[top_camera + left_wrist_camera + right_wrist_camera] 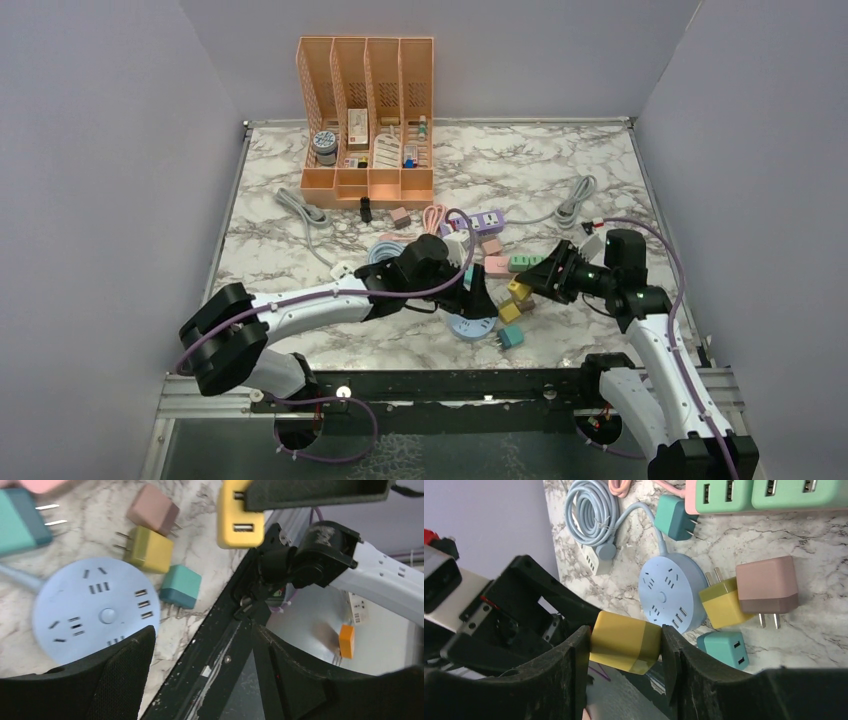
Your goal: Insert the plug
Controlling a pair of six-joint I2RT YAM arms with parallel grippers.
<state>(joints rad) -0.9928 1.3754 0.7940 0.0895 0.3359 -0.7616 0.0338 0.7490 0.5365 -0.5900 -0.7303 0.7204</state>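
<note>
Gripping the yellow plug [625, 649] is the right tool [625, 641].

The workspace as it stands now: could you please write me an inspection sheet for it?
Surface: marble table, no spill seen.
Job's things: yellow plug held, not yet in the round blue hub, which lies flat with sockets up and empty.
Clutter: brown plug, second yellow plug and teal plug beside the hub; pink strip and green strip farther back; orange organiser at the far edge.
Grippers: right gripper shut on the yellow plug; left gripper open, holding nothing.
Cables: blue cable coiled, joined to the hub; grey cable loose at far left.
Surroundings: grey walls; nothing else seen.
</note>
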